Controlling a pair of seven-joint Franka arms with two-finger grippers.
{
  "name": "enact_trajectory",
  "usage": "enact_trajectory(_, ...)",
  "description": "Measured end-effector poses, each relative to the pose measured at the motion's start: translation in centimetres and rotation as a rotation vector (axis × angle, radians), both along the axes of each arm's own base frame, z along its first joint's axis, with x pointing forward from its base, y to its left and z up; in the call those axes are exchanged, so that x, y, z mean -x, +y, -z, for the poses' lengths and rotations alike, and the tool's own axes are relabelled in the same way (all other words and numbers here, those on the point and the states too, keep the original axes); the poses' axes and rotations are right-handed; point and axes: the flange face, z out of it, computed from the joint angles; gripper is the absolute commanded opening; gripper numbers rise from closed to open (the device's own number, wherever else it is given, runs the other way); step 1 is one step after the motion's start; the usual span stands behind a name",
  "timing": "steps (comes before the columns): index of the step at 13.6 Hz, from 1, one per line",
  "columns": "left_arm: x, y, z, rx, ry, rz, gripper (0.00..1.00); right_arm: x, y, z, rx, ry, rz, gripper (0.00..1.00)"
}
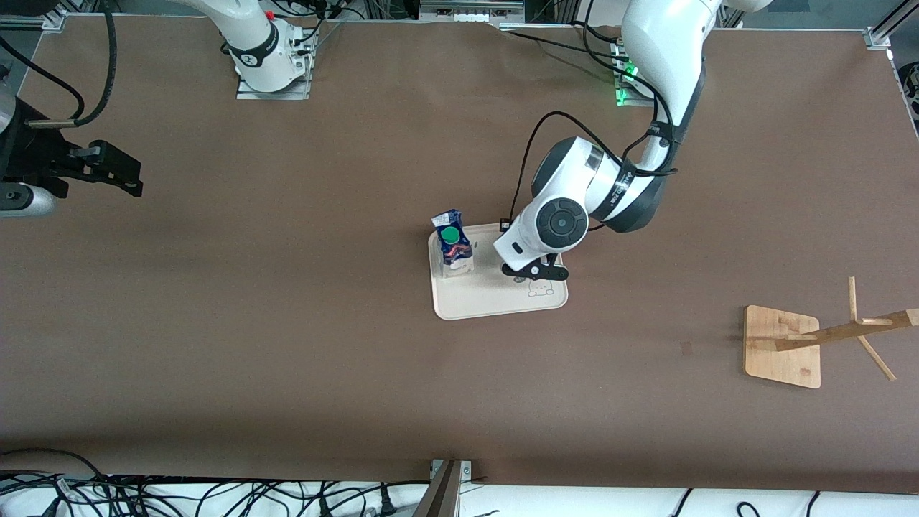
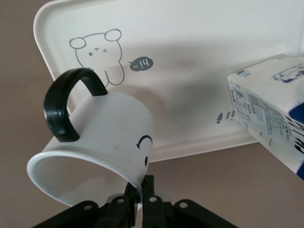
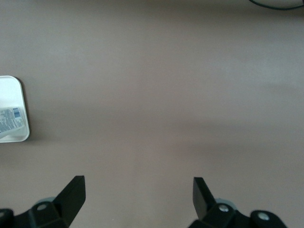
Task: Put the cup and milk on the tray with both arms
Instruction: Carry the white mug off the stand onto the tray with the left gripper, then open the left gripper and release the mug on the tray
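White cup point(image 2: 102, 142) tilted over tray point(image 2: 199, 42) edge, beside milk point(image 2: 270, 104).

The front view looks down steeply from high above the table edge facing the robots, taking in the whole brown table point(image 1: 287, 345) with the tray point(image 1: 488, 301) near its centre and both arm bases along the top. The left wrist view looks from close above the tray point(image 2: 199, 42), down past the left gripper point(image 2: 139, 202) and the cup point(image 2: 99, 142) pinched at the rim, with the milk point(image 2: 270, 123) at the edge. The right wrist view looks down on bare table from higher up, well away from the tray point(image 3: 12, 90), catching only one short end. All three views share the tray and the milk point(image 1: 454, 243)
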Motion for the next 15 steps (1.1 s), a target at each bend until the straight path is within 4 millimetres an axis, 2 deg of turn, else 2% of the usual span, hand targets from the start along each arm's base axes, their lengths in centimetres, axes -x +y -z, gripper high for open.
enact_trajectory(6,-0.8,-2.1,2.3,-0.045,-0.007,-0.074,0.00,-0.1,0.5,0.3,0.000,0.006,-0.019,1.00)
enact_trajectory(7,-1.2,-1.8,2.4,-0.053,-0.013,-0.081,0.11,-0.1,0.5,0.3,0.000,0.006,-0.021,1.00)
enact_trajectory(9,-1.9,-1.1,2.4,-0.059,-0.025,-0.093,0.45,-0.1,0.4,0.4,0.000,0.009,-0.036,1.00)
enact_trajectory(10,-2.1,-0.9,2.3,-0.058,-0.033,-0.098,0.99,-0.2,0.0,0.5,-0.001,0.012,-0.049,1.00)
enact_trajectory(13,-2.5,-1.1,2.4,-0.049,-0.061,-0.106,1.00,-0.7,-2.3,1.3,-0.034,0.032,-0.051,1.00)
enact_trajectory(15,-3.2,-0.5,2.0,-0.057,-0.078,-0.122,1.00,-1.1,-4.5,2.1,-0.069,0.054,-0.040,1.00)
